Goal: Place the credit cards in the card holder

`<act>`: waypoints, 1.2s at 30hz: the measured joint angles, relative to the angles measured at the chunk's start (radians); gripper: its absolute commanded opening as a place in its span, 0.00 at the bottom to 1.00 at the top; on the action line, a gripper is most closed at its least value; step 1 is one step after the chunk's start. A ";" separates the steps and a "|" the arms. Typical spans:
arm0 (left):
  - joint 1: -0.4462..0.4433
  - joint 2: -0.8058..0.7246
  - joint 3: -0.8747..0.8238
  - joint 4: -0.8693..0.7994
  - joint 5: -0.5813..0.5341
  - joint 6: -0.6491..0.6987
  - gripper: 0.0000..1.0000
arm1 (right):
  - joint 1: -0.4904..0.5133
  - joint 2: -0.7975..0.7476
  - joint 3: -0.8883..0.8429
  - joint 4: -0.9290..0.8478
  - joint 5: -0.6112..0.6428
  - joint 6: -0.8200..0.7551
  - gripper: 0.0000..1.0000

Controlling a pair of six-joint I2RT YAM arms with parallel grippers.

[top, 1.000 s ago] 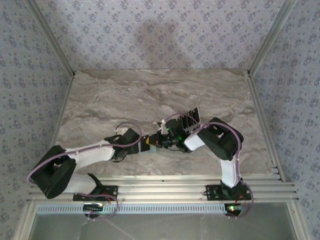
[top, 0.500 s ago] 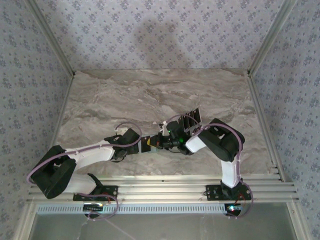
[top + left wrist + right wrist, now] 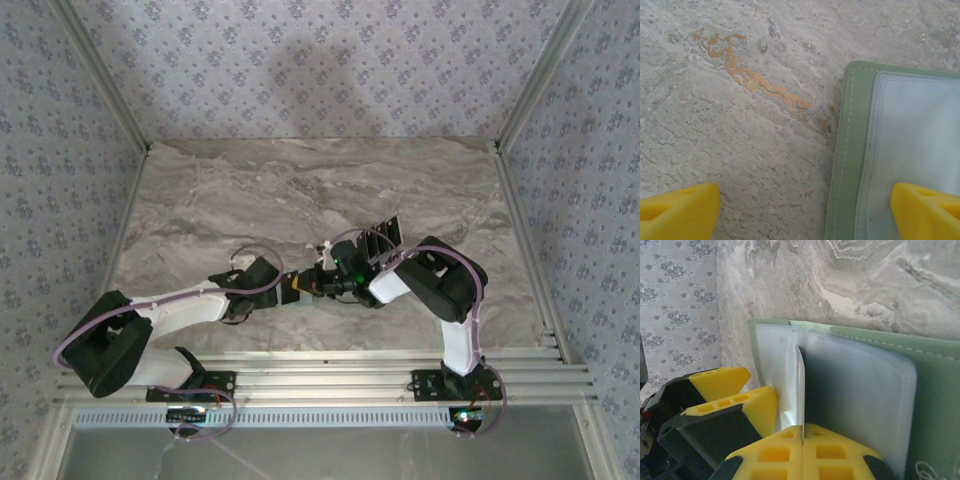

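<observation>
The sage-green card holder point(image 3: 854, 150) lies open on the marble, its clear pockets facing up. My left gripper point(image 3: 800, 215) is open, with one yellow fingertip point(image 3: 925, 210) resting on the clear pocket and the other on bare table. In the right wrist view my right gripper point(image 3: 803, 432) is shut on a credit card point(image 3: 800, 385), seen edge-on, whose far end stands at the clear pocket of the holder point(image 3: 935, 390). A dark shape shows through the plastic to the right of it. From above, the two grippers point(image 3: 296, 288) point(image 3: 322, 284) meet at the table's near middle.
More dark credit cards point(image 3: 380, 238) stand fanned just behind the right wrist. The left gripper's yellow fingers point(image 3: 757, 402) sit close beside the held card. The marble table point(image 3: 300, 190) stretches open toward the back, with metal rails at the sides.
The right gripper has wobbled slightly at the holder. The left arm has held still.
</observation>
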 measured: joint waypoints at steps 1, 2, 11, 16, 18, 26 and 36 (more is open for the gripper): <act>0.000 0.000 0.000 0.000 0.000 0.000 0.89 | 0.000 0.001 0.004 -0.002 0.000 0.000 0.00; 0.000 0.000 0.000 0.000 0.000 0.000 0.89 | 0.000 0.001 0.007 -0.003 0.000 0.000 0.00; 0.000 -0.001 -0.005 0.008 0.000 -0.001 0.88 | 0.000 0.002 0.013 -0.009 0.000 0.000 0.00; 0.000 -0.005 -0.008 0.010 0.000 -0.003 0.88 | -0.002 0.003 0.013 -0.009 0.000 0.000 0.00; 0.000 -0.006 -0.009 0.011 0.000 -0.003 0.88 | -0.005 0.004 0.013 -0.009 0.000 -0.001 0.00; 0.000 -0.006 -0.011 0.017 0.000 -0.003 0.88 | -0.016 0.017 0.020 -0.008 -0.019 -0.008 0.00; 0.000 -0.006 -0.011 0.018 0.000 -0.003 0.88 | -0.023 0.018 0.020 -0.009 -0.027 -0.024 0.00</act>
